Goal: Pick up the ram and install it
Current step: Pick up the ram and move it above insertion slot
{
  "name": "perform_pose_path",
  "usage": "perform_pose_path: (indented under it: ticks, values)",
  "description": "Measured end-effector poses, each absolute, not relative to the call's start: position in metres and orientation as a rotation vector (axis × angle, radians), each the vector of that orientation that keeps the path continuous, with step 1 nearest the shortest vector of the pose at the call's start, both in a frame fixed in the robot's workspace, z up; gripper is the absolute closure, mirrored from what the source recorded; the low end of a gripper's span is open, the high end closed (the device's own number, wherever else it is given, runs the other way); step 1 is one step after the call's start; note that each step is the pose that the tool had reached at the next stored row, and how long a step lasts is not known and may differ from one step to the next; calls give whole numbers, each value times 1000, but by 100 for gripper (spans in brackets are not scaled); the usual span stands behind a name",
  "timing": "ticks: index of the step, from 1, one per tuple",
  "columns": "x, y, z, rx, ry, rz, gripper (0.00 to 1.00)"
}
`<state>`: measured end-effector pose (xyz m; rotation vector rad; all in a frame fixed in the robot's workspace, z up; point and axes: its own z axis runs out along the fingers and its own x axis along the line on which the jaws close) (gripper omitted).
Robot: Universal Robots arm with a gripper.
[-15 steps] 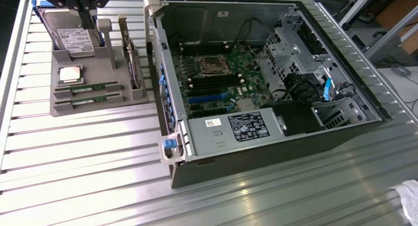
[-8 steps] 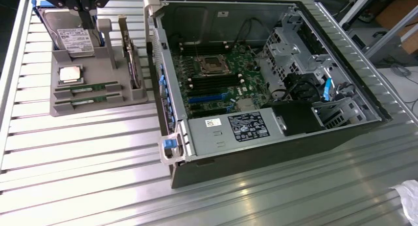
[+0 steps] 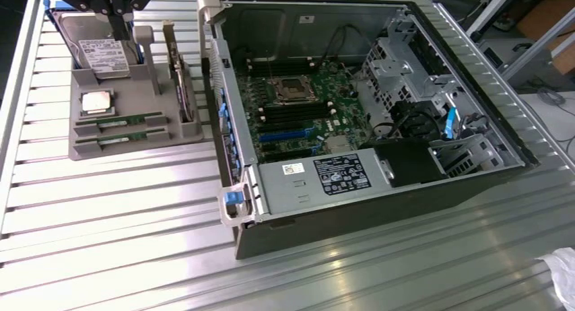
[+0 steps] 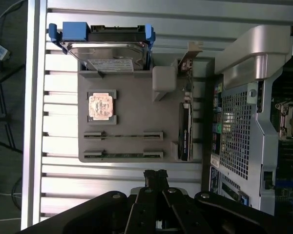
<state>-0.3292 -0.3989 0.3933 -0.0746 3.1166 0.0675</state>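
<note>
Gripper, exterior view: gripper (image 3: 120,16) hangs over the gray tray (image 3: 139,99), at its hard drive (image 3: 97,54) end.
Ram, exterior view: inner ram stick (image 3: 121,120) and outer ram stick (image 3: 121,140) lie slotted in the tray, beside the processor (image 3: 96,102).
Gripper, wrist view: gripper (image 4: 155,173) fingers pressed together, holding nothing, just off the tray (image 4: 136,107) edge.
Ram, wrist view: outer ram stick (image 4: 123,155) is nearest that edge, inner ram stick (image 4: 123,135) behind it.

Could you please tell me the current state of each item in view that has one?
gripper: shut, holding nothing, clear of the grey tray.
ram stick: on edge in its tray slot, untouched.
second ram stick: the same, in the neighbouring slot.
processor chip: lying flat in its recess.
hard drive: standing in the tray, in a blue carrier.
computer case: open, side panel off.
</note>
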Motion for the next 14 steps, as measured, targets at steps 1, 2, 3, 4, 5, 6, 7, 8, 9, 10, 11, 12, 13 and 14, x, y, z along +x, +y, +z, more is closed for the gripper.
perform_pose_path:
  ticks: [1, 2, 3, 4, 5, 6, 7, 8, 9, 10, 11, 12, 13, 14]
  values:
    - [-329, -399, 393, -80, 3117, 68, 89]
    - [-329, -399, 393, -85, 3116, 68, 89]
    - [-329, -399, 393, -95, 3116, 68, 89]
    - [-329, -399, 393, -104, 3116, 68, 89]
    - [-329, -399, 393, -111, 3116, 68, 89]
    - [-329, -399, 393, -114, 3116, 68, 89]
    - [-329, -399, 393, -119, 3116, 68, 89]
    - [-329, -399, 393, -127, 3116, 68, 89]
    - [-329, -399, 393, -131, 3116, 68, 89]
    - [-329, -399, 393, -134, 3115, 68, 89]
    - [-329, -399, 393, -139, 3115, 68, 89]
    - [-329, -399, 393, -145, 3115, 68, 89]
    - [-329, -399, 393, -150, 3115, 68, 89]
    - [-329, -399, 393, -155, 3115, 68, 89]
